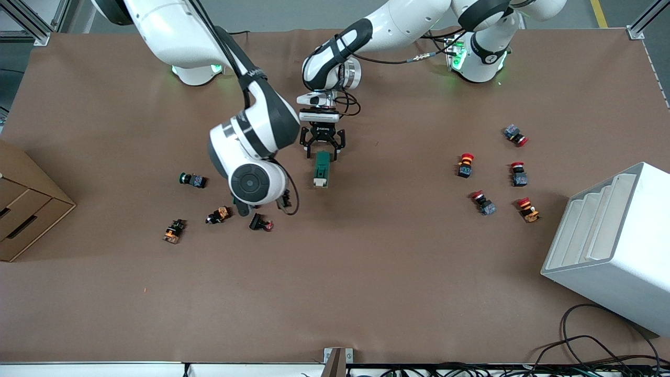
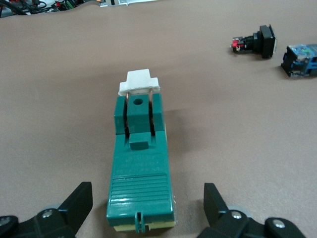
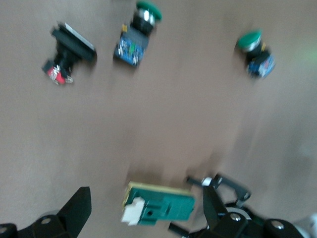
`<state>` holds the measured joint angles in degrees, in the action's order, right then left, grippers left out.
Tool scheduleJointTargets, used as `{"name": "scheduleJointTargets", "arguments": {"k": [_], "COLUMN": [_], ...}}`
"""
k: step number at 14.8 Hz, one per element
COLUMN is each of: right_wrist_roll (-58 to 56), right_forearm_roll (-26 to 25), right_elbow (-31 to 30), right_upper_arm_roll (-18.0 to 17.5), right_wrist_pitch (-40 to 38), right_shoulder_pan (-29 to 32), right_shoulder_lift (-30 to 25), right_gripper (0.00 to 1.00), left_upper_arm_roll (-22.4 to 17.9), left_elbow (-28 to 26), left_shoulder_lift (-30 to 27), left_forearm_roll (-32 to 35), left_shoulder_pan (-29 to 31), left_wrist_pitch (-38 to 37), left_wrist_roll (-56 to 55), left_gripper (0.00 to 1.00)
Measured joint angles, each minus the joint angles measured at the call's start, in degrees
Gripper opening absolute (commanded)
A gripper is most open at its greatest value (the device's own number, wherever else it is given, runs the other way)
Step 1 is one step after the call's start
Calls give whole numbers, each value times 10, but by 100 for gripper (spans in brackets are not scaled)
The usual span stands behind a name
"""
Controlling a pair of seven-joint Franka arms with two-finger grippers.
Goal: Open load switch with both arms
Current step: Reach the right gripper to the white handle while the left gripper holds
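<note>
The load switch (image 1: 321, 170) lies flat on the brown table, a dark-green block with its white tab (image 1: 319, 183) at the end nearer the front camera. My left gripper (image 1: 322, 151) is low at the switch's other end. In the left wrist view the left gripper (image 2: 147, 194) is open, with a black finger on each side of the switch (image 2: 141, 163) and a gap to both. My right gripper (image 3: 146, 198) is open and holds nothing. It hangs above the table beside the switch (image 3: 163, 206), toward the right arm's end.
Several dark push buttons (image 1: 192, 180) lie toward the right arm's end, one (image 1: 260, 223) close under the right wrist. Red-capped buttons (image 1: 465, 165) are scattered toward the left arm's end, near a white rack (image 1: 617, 246). A cardboard box (image 1: 21, 209) stands at the table's edge.
</note>
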<state>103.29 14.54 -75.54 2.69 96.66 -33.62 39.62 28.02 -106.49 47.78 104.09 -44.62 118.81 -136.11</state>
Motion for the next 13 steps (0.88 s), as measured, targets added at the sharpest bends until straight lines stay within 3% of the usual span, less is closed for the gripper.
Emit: {"name": "scheduleJointTargets", "arguments": {"k": [7,13], "right_wrist_roll": [31,74], "right_forearm_roll": [85,94], "right_elbow": [2,3], "right_upper_arm_roll": [2,1], "right_wrist_pitch": [26,73], "right_shoulder_pan": [-5,-40], "right_shoulder_lift": [45,84], "right_gripper": [100,100], "left_upper_arm_roll": [-1,-1], "left_elbow": [0,0], "left_shoulder_lift": [4,4], "left_forearm_roll": [3,3], "left_shoulder_pan": [-7,-7], "left_wrist_pitch": [-11,-11], "left_wrist_roll": [-33,-33], "left_gripper": [100,100]}}
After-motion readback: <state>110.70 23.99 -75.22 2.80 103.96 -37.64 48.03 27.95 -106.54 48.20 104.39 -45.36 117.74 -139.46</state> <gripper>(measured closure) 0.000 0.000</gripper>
